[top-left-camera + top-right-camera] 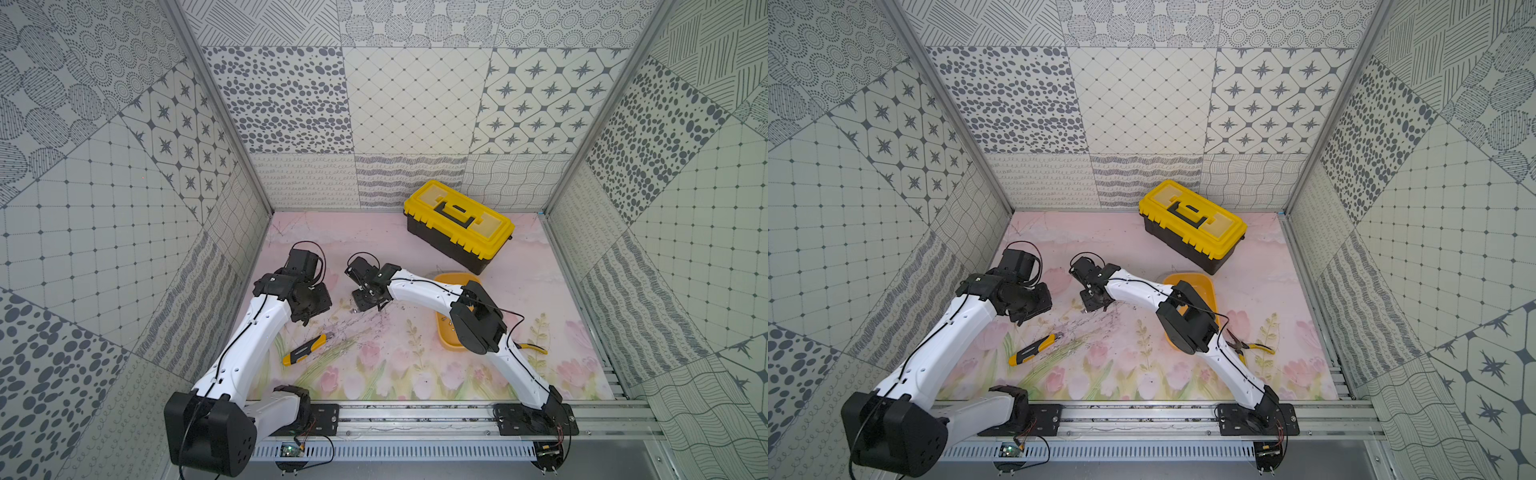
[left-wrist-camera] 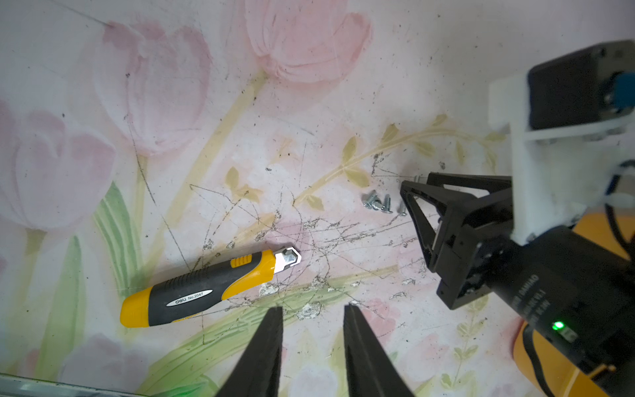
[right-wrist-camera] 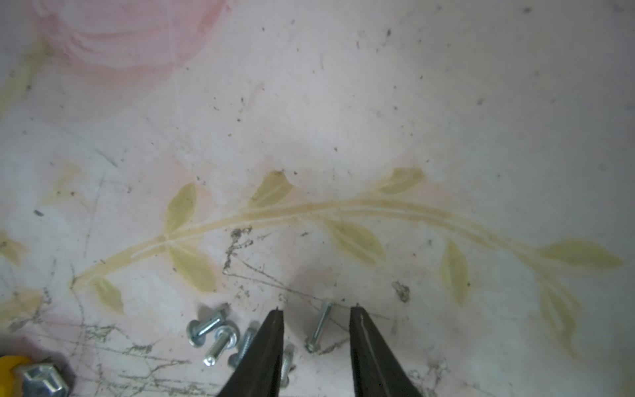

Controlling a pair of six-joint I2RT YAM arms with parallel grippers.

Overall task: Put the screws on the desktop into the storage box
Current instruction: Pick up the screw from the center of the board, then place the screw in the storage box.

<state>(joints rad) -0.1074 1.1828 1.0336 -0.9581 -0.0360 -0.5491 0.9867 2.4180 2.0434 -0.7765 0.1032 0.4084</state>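
Several tiny silver screws (image 3: pixel 214 335) lie in a loose cluster on the pink tulip-printed desktop (image 1: pixel 374 249). One more screw (image 3: pixel 319 324) lies flat between the fingers of my right gripper (image 3: pixel 316 311), which is open and down at the surface, neither finger touching the screw. The left wrist view shows the same cluster of screws (image 2: pixel 376 201) just beside that right gripper (image 2: pixel 415 182). My left gripper (image 2: pixel 313 309) hovers open and empty over scuffed desktop. The orange storage box (image 1: pixel 446 336) sits to the right, partly hidden by my right arm.
A yellow and black utility knife (image 1: pixel 303 349) lies near the left gripper (image 1: pixel 305 321). A yellow-lidded black toolbox (image 1: pixel 457 224) stands at the back right. Yellow-handled pliers (image 1: pixel 1250 347) lie right of the storage box (image 1: pixel 1187 280). Patterned walls close in three sides.
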